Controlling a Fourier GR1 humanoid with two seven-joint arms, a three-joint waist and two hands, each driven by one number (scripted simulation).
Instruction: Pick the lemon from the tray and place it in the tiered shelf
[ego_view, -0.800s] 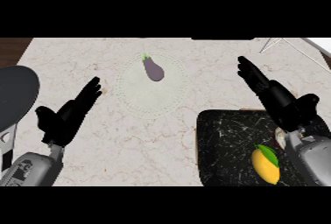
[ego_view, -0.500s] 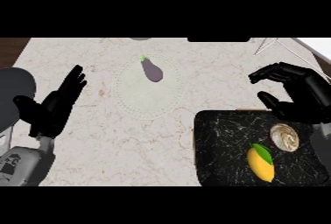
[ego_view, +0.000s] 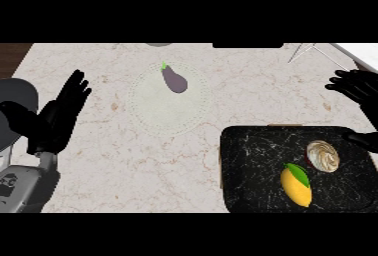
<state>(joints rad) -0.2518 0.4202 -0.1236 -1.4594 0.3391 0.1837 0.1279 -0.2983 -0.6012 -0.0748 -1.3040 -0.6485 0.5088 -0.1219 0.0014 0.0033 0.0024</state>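
1 lemon (ego_view: 297, 185) + 1 swirled item on tray (ego_view: 251, 150); 1 eggplant (ego_view: 174, 79) on placemat (ego_view: 159, 110).

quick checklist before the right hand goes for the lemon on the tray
1. Lemon lies on the tray, uncovered: ok.
2. Right hand holds nothing: ok.
3. Right hand over the lemon: not ok, it is at the right edge, beyond the tray.
4. Round swirled item beside the lemon, touching or apart: apart.
5. Tiered shelf in full view: not ok, only thin wires show.
6. Left hand open, away from the tray: ok.
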